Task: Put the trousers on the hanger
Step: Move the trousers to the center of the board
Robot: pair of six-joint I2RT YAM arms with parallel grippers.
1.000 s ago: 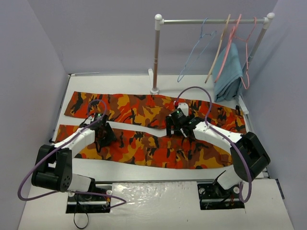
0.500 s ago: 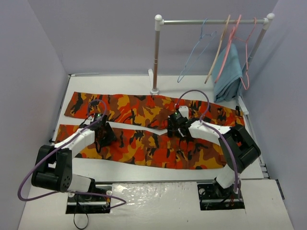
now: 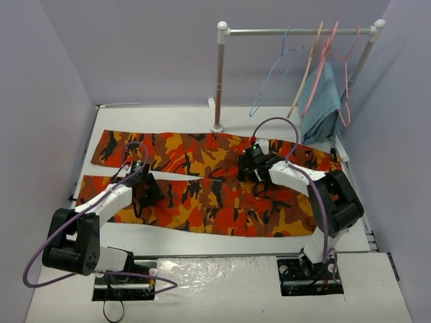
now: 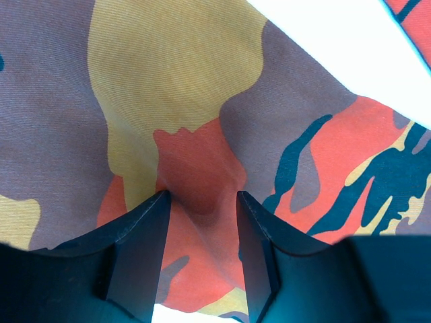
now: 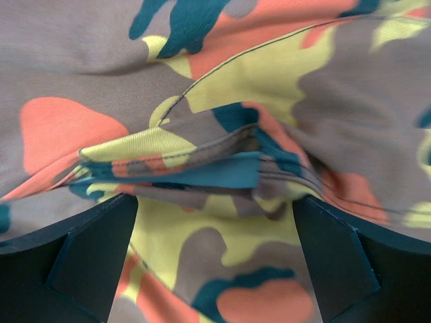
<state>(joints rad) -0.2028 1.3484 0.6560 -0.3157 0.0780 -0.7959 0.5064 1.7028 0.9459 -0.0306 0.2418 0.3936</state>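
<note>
The camouflage trousers (image 3: 215, 205) lie flat on the white table, with both legs reaching left and the waist at the right. My left gripper (image 3: 144, 190) rests on the near leg. In the left wrist view (image 4: 202, 196) its jaws stand close together, part open over the fabric (image 4: 168, 81). My right gripper (image 3: 250, 164) sits where the legs meet. In the right wrist view (image 5: 214, 202) its jaws stand wide apart, straddling a bunched fold of the trousers (image 5: 269, 74). The light-blue wire hanger (image 3: 273, 74) hangs empty on the rail at the back.
The clothes rack (image 3: 219, 74) stands at the back of the table. It also carries a tan wooden hanger (image 3: 306, 67) and a pink hanger (image 3: 337, 60) with a teal cloth (image 3: 322, 101). Purple walls close in on both sides.
My right gripper has moved away from me, from the gap between the legs onto the far part near the crotch. The left gripper has hardly moved.
</note>
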